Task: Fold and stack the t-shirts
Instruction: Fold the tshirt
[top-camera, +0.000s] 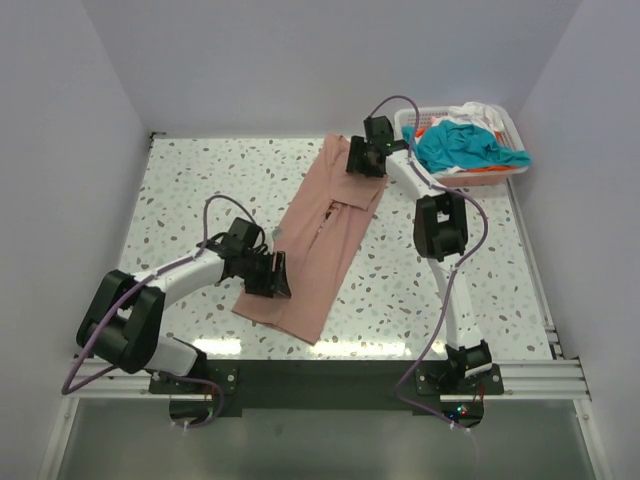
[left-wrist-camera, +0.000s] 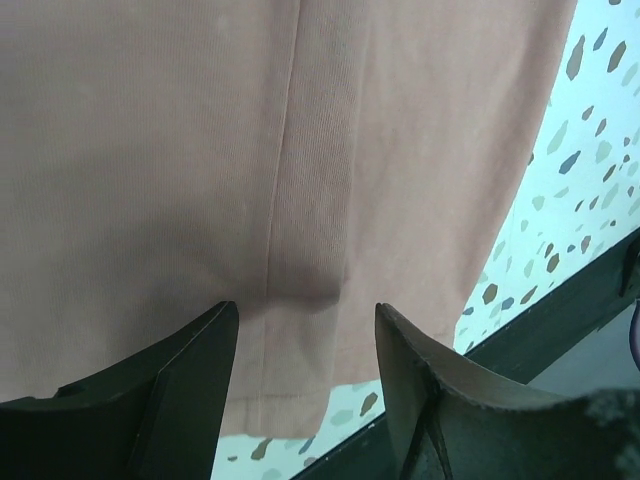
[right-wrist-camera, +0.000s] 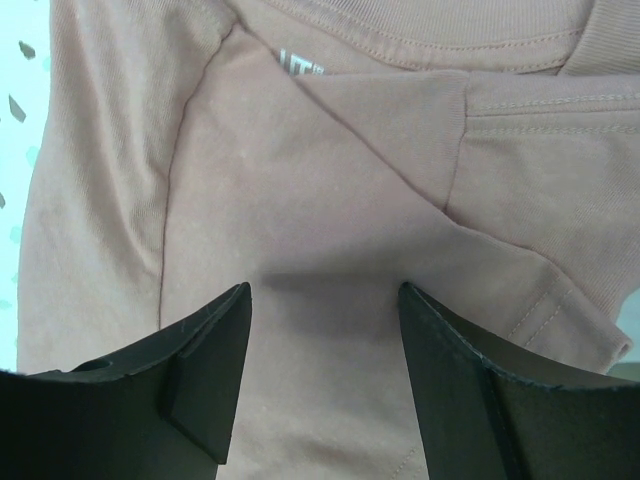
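A salmon-pink t-shirt (top-camera: 325, 235) lies folded into a long strip across the speckled table, slanting from the far middle to the near left. My left gripper (top-camera: 272, 277) is open just over its near hem end; the left wrist view shows the pink cloth (left-wrist-camera: 300, 150) between and beyond the fingers. My right gripper (top-camera: 362, 160) is open over the collar end; the right wrist view shows the folded sleeve and collar (right-wrist-camera: 400, 130). Teal (top-camera: 462, 147), white (top-camera: 480, 113) and orange (top-camera: 480, 170) shirts lie in the basket.
A white lattice basket (top-camera: 415, 118) stands at the far right corner of the table. The table's black front rail (left-wrist-camera: 560, 320) runs just beyond the shirt's near hem. White walls close in the table on three sides.
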